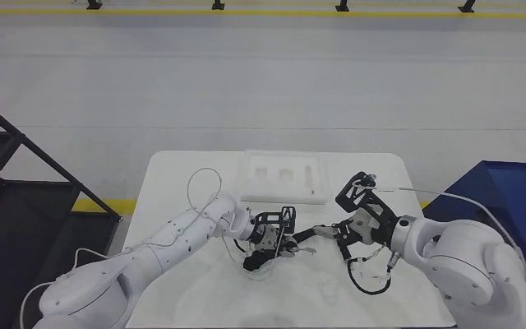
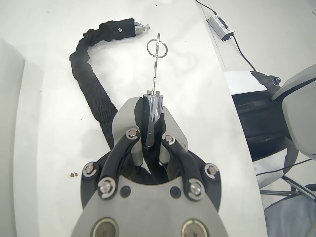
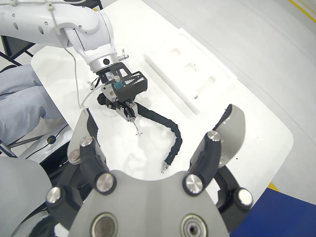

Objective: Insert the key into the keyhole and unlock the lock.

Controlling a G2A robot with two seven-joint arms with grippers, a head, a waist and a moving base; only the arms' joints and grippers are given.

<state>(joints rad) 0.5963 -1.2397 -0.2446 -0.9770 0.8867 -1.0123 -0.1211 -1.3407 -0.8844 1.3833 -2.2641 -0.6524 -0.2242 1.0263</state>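
Note:
My left gripper (image 2: 151, 114) is shut on the chrome lock cylinder (image 2: 154, 104) of a chain lock. A silver key (image 2: 155, 62) with a ring (image 2: 157, 48) sticks out of the keyhole at the cylinder's end. The black fabric-covered chain (image 2: 88, 75) curves away over the white table, and its metal pin end (image 2: 142, 28) lies free of the cylinder. In the right wrist view the same key (image 3: 136, 128) and chain (image 3: 172, 129) show under the left gripper (image 3: 130, 115). My right gripper (image 3: 158, 129) stands open above the table, a short way from the key, holding nothing.
A white foam tray (image 1: 283, 175) with several recesses lies at the table's far side. A blue bin (image 1: 493, 185) stands off the table to the right. A power adapter and cable (image 2: 219, 27) lie on the floor beside the table.

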